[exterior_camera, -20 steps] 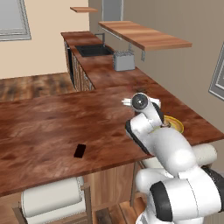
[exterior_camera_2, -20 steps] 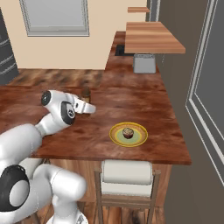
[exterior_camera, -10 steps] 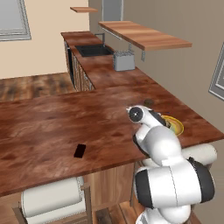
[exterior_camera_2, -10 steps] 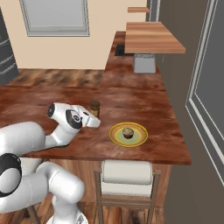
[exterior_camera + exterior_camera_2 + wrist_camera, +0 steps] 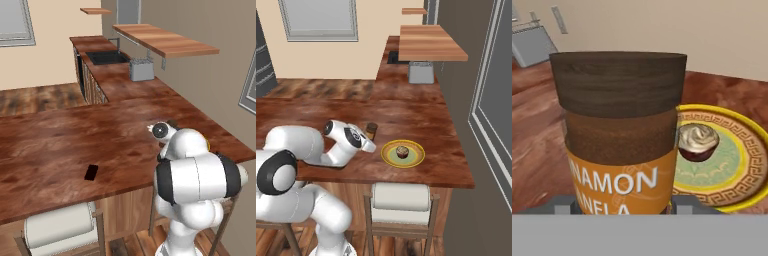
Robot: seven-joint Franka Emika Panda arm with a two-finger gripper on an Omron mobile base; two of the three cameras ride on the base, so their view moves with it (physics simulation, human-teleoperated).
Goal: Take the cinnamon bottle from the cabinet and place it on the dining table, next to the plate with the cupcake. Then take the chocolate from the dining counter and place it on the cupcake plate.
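Cinnamon bottle (image 5: pixel 621 135): upright, just beside the plate (image 5: pixel 415 158), over the table (image 5: pixel 316 112).
Gripper (image 5: pixel 621 204): clamped on the bottle's lower body.
Cupcake (image 5: pixel 402 151): centred on plate.
Chocolate (image 5: pixel 91 172): flat on table, well apart from plate.

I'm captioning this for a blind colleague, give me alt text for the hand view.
A brown cinnamon bottle with an orange label stands upright between the gripper fingers, close up. Beside it, a cupcake sits on a yellow plate on the wooden dining table.
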